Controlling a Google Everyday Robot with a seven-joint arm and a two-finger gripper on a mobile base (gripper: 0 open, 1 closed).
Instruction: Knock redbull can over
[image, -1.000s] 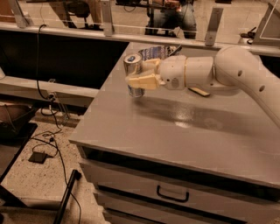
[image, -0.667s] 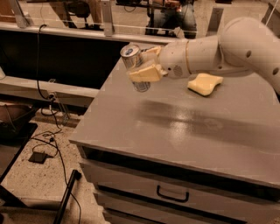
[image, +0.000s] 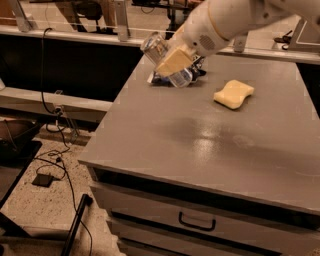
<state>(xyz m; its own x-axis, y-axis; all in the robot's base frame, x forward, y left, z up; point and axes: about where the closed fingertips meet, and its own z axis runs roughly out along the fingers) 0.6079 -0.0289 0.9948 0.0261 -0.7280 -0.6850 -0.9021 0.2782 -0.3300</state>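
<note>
Can: the redbull can (image: 155, 46), a slim metal cylinder, silver with darker panels, sits back and to the left of the sponge (image: 233, 93). It tilts steeply, with its silver top up and away from the sponge and its lower end well above the bench (image: 200, 145). It does not touch the bench.
Gripper: the gripper (image: 172, 62) is left of and behind the sponge, well apart from it. Its flat cream fingers (image: 179, 56) are clamped across the can's middle.
Arm: the arm (image: 220, 20), a smooth white rounded shell, comes down from above and behind the sponge.
Sponge: pale yellow, soft-edged and wavy in outline, lying flat and alone.
Bench: grey flat top, matte with a dull sheen in front of the sponge.
Packet: a crumpled dark packet (image: 201, 71) lies just behind the can, between it and the sponge, mostly hidden.
Drawer: the drawer handle (image: 196, 223), a dark loop, is below the bench's front edge.
Floor: cables (image: 55, 160) trail over speckled ground, far left of the sponge.
</note>
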